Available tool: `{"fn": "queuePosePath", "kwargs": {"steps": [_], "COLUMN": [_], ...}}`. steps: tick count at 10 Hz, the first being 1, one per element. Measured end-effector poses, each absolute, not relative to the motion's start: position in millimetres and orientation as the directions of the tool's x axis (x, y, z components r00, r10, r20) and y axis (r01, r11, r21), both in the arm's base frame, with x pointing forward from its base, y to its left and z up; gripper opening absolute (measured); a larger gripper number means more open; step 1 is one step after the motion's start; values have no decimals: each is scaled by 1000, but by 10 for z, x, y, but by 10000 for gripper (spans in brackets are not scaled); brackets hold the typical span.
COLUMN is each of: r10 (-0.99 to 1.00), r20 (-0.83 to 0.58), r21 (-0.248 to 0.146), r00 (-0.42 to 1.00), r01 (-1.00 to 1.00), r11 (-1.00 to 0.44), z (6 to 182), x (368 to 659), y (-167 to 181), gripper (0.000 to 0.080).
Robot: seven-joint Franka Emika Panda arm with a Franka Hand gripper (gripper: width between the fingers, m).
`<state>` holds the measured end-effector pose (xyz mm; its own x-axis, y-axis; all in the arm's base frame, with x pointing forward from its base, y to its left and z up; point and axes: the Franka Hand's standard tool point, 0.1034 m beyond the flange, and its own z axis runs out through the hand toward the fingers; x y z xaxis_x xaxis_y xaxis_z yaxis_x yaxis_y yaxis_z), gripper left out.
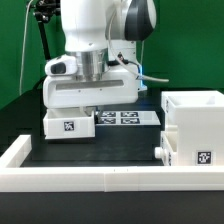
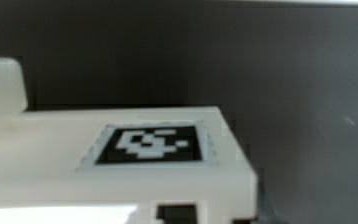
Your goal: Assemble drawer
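Exterior view: white arm [image 1: 95, 40] stands low over a loose tray [image 1: 68, 125] of the drawer, which it holds just above the black desk [image 1: 120, 140] toward the exterior view's left, just beside the marker board [image 1: 122, 117]. The fingers are small between the wrist housing and the tray, but they are clamped on the tray. The tall shell [image 1: 195, 120] stands at the exterior view's right, well apart from the loose tray. A knob [image 1: 160, 150] projects from the shell's lower front, so one tray is judged already seated. A low wall [image 1: 80, 168] edges the near side of the desk. Wrist view: a white tagged face of the loose tray [image 2: 153, 143] fills the lower frame, close under the camera, with bare desk [image 2: 247, 60] beyond; no fingers are distinct here. Step in hand, as judged: taking up the second tray. Next move calls for keeping a firm grip on a tray wall, a level lift, carriage across to the shell, and square alignment with the free opening before sliding in.
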<state>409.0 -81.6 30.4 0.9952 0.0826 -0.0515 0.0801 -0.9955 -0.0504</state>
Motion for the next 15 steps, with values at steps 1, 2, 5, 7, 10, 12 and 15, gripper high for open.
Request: {"fn": "queuePosePath", "kwargs": {"steps": [1, 2, 5, 7, 10, 12, 15], "r10": [120, 177, 283, 438, 710, 848, 964], "r20": [-62, -61, -52, -38, -5, 2, -34], "r21": [-62, -74, -87, -93, -68, -50, -48], "r00": [991, 982, 958, 898, 705, 531, 262], "r01": [116, 173, 278, 433, 708, 847, 963], "r11": [-991, -982, -957, -897, -703, -530, -264], "z": [393, 492, 541, 538, 579, 590, 564], "x": [4163, 4281, 4394, 4390, 4512, 4652, 4779], "y": [-781, -730, -702, -711, -693, -705, -703], "gripper": [42, 42, 42, 42, 42, 42, 42]}}
